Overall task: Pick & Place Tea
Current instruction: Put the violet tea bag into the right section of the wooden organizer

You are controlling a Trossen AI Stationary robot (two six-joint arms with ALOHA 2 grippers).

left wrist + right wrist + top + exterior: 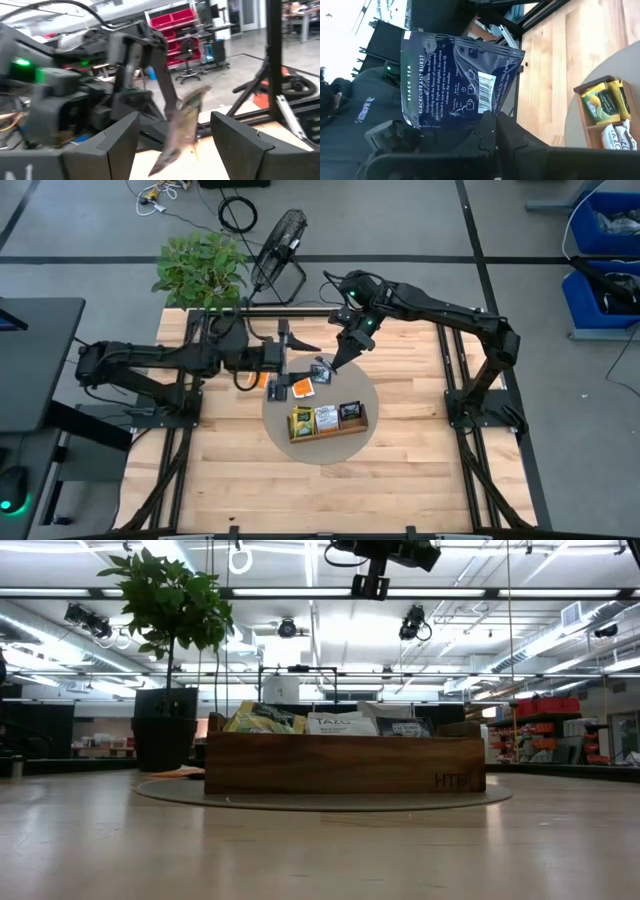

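Observation:
A dark blue tea packet (455, 80), printed "Black Tea", hangs in the air over the far part of the round grey mat (372, 395), with my right gripper (492, 125) shut on it. My left gripper (174, 120) points level at it from the table's left, open. In the left wrist view the packet (182, 125) shows edge-on between the left fingers, touching neither. In the high view the left gripper (303, 360) and right gripper (337, 362) nearly meet. Other tea packets, two orange (300, 387) and two dark (275, 388), lie flat on or at the edge of the mat. My right gripper pinches the packet's one short edge (487, 112) between its two fingers, close to a corner. The fingers (167, 97) come slanting down from the table's far right. The packet stands out past the fingertips, its printed face toward the wrist, lifted clear of the mat.
The brown wooden tray (328, 432) stands on the mat's near part, with yellow, white and dark packets upright in its three compartments; the low view shows its long side (345, 762). A potted plant (200, 268) and a fan (278, 242) stand beyond the far edge.

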